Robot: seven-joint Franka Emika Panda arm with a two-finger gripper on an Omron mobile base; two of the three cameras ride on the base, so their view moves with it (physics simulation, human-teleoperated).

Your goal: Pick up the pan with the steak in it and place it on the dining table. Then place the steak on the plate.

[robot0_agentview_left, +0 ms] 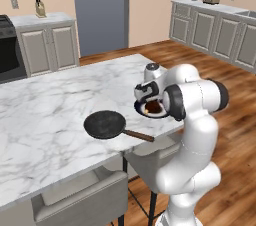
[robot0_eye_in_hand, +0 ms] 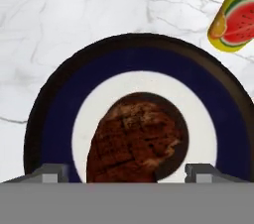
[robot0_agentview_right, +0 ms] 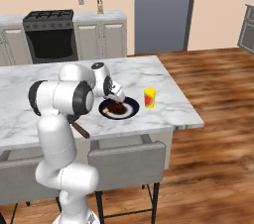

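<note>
The dark pan (robot0_agentview_left: 105, 124) sits empty on the dining table (robot0_agentview_left: 50, 100), its wooden handle (robot0_agentview_left: 140, 135) pointing towards the near edge. To its right lies the blue-rimmed plate (robot0_eye_in_hand: 54, 119) with the reddish-brown steak (robot0_eye_in_hand: 134, 141) resting on its white centre. My gripper (robot0_eye_in_hand: 126, 172) hangs just above the plate, open, its two fingertips (robot0_eye_in_hand: 49, 172) spread wide on either side of the steak and apart from it. From the right base view the steak (robot0_agentview_right: 116, 107) is on the plate (robot0_agentview_right: 130, 113) under the hand (robot0_agentview_right: 115, 96).
A yellow can with a watermelon picture (robot0_agentview_right: 150, 97) stands just right of the plate, close to the hand. Grey chairs (robot0_agentview_right: 126, 163) are tucked under the table's near edge. A stove (robot0_agentview_right: 49, 34) and cabinets line the far wall.
</note>
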